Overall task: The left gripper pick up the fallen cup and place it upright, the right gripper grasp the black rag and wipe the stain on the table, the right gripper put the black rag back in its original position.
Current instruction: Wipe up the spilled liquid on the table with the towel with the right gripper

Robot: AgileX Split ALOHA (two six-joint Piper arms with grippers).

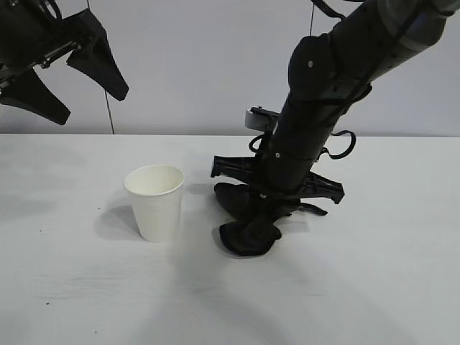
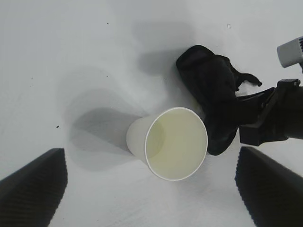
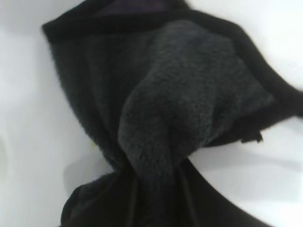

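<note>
White desk (image 1: 374, 287), pale grey wall behind; surface faintly scuffed, a small yellowish stain visible at the rag's left edge in the right wrist view.

Cup (image 1: 155, 202) stands upright, mouth up, on the desk left of centre, clear of the rag. Judged: cup step is done, which explains why the left end effector (image 1: 61, 75) hangs raised at upper left, well above and apart from the cup, fingers spread wide and empty. Its wrist view looks down into the cup mouth between the two finger wedges.

Rag (image 1: 248, 219) lies bunched on the desk just right of the cup, close but not touching. Right end effector (image 1: 269, 208) is on it, fingers drawn in and pinching a gathered fold; its wrist view shows the cloth twisted into a tight neck near the fingers. The grip at one fold lets the rest of the cloth drag bunched on the desk, suited to wiping.

Right arm pose: forearm slopes steeply down from upper right, wrist low, fingers pressing the rag onto the desk. Judged: wiping in hand; return of rag not yet done.
</note>
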